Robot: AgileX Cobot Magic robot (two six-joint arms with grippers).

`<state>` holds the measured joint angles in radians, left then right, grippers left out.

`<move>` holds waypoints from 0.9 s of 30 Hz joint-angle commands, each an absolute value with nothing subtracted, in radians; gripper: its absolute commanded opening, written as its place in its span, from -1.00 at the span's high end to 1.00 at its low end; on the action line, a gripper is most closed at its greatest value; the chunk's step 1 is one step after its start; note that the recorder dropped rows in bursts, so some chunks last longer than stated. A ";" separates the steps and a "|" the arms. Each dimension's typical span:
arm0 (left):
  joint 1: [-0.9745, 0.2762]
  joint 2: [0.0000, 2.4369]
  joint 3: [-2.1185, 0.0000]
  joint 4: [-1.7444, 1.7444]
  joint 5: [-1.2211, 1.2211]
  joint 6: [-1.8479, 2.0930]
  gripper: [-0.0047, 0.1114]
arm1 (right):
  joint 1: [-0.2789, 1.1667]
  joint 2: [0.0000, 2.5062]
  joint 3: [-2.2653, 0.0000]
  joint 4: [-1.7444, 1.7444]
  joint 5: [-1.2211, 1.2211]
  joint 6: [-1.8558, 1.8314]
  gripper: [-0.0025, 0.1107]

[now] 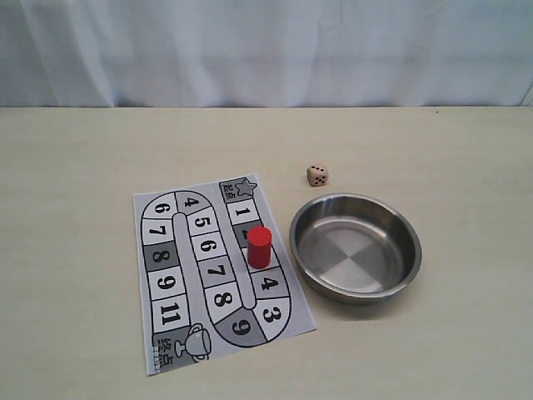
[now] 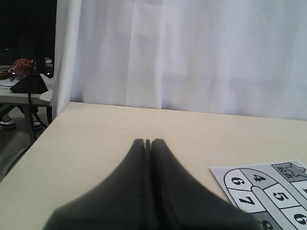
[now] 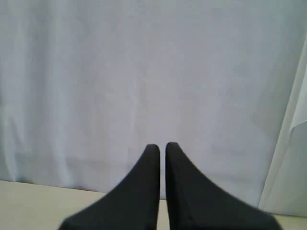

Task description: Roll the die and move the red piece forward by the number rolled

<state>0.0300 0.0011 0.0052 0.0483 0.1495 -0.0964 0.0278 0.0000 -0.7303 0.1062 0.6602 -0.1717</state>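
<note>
The die [image 1: 316,175], a small tan cube with dark pips, rests on the table just behind the steel bowl [image 1: 310,218]. The red piece [image 1: 259,247], an upright red cylinder, stands on the printed board [image 1: 162,275] between squares 1 and 4. Neither arm shows in the exterior view. In the left wrist view my left gripper [image 2: 148,142] is shut with nothing in it, above bare table, and a corner of the board [image 2: 249,191] lies beside it. In the right wrist view my right gripper [image 3: 162,146] is shut and empty, facing the white curtain.
A white curtain [image 1: 266,50] closes off the back of the table. In the left wrist view the table's edge [image 2: 36,139] drops off, with another table holding clutter [image 2: 21,76] beyond it.
</note>
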 commanded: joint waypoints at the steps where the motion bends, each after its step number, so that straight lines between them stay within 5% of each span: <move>1: 0.024 0.000 0.000 0.044 0.141 -0.100 0.92 | 0.026 0.000 -0.558 0.092 0.461 -0.178 0.88; 12: 0.024 0.000 0.000 0.044 0.144 -0.100 0.92 | 0.026 0.000 -0.101 0.097 0.062 -0.160 0.88; 19: 0.024 0.000 0.000 0.044 0.144 -0.100 0.92 | 0.026 0.000 -0.065 0.097 -0.146 -0.160 0.88; 27: 0.024 0.000 0.000 0.044 0.144 -0.100 0.92 | 0.026 0.000 -0.061 0.097 -0.059 -0.172 0.88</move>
<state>0.0300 0.0011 0.0052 0.0483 0.1495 -0.0964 0.0278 0.0040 -0.0683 0.1002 -0.1117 -0.1666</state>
